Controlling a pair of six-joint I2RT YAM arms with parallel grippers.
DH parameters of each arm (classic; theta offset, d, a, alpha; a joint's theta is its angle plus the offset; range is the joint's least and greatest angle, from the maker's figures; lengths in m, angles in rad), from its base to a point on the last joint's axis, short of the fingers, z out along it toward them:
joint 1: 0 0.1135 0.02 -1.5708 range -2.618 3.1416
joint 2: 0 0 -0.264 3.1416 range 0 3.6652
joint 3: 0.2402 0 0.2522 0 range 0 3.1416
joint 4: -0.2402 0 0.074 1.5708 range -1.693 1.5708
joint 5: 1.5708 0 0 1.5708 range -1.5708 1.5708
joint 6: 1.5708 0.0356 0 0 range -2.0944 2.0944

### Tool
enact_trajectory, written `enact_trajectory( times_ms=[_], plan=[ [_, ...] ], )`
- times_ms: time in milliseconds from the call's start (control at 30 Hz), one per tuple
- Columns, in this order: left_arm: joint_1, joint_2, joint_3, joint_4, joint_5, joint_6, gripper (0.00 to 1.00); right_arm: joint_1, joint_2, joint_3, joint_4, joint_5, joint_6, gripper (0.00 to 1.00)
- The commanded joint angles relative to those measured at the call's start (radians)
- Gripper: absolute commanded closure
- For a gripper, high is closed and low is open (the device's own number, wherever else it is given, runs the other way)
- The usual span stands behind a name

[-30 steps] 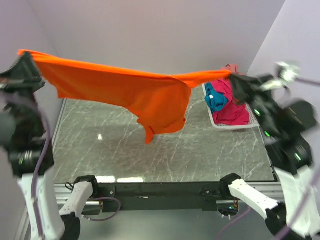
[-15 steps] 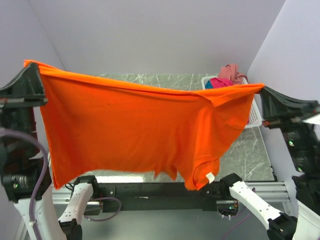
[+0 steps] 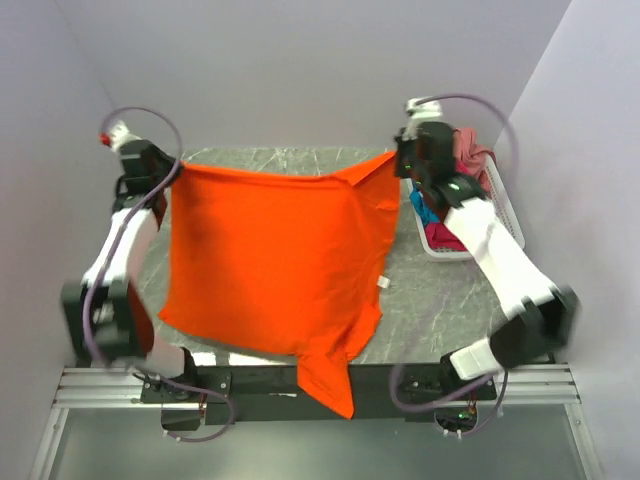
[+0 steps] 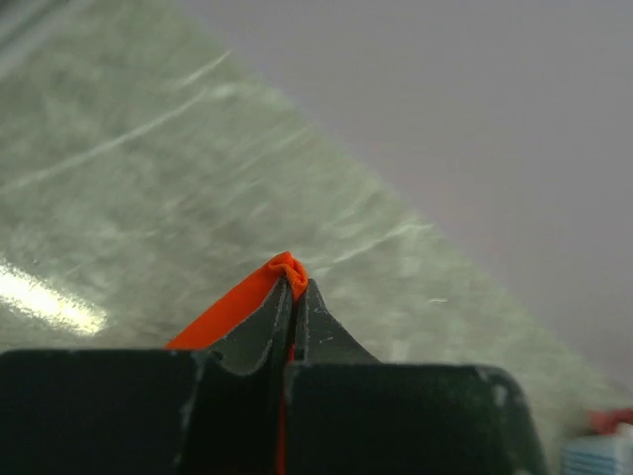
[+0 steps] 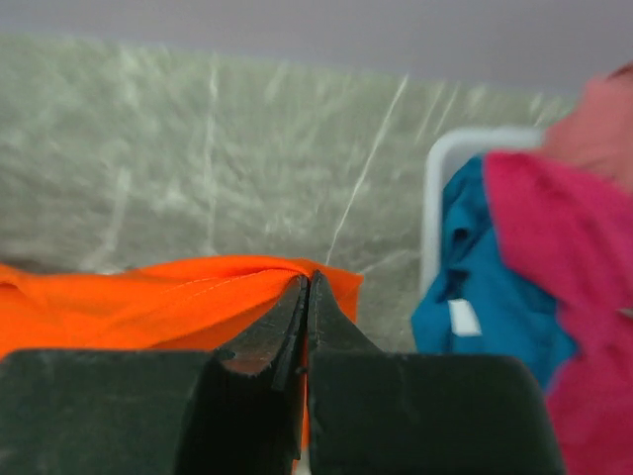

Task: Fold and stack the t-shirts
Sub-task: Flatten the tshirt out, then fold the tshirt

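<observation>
Left claw is closed on a small nub of the orange t-shirt, which is held stretched in the air above the table with its near end hanging. Right claw is clamped on its far-right corner, beside the basket. Risk: the thin left grip slips.

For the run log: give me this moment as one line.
orange shirt: held stretched above table | left gripper: shut on corner | right gripper: shut on corner | basket: teal, magenta, pink shirts
</observation>
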Motion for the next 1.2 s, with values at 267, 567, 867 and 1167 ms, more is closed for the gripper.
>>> enact_trajectory(
  times_ms=[267, 567, 867, 1167],
  plan=[
    [0.006, 0.663, 0.432, 0.035, -0.079, 0.044, 0.99, -0.028, 0.818, 0.637, -0.112, -0.099, 0.094, 1.00],
    [0.007, 0.756, 0.558, -0.028, -0.081, 0.043, 0.99, -0.030, 0.770, 0.539, -0.112, -0.133, 0.131, 1.00],
    [0.010, 0.650, 0.432, -0.004, -0.059, 0.072, 0.99, -0.024, 0.489, 0.203, -0.154, -0.158, 0.194, 1.00],
    [0.018, 0.539, 0.286, -0.014, -0.085, 0.079, 0.99, 0.022, 0.299, -0.039, -0.177, -0.142, 0.244, 1.00]
  ],
)
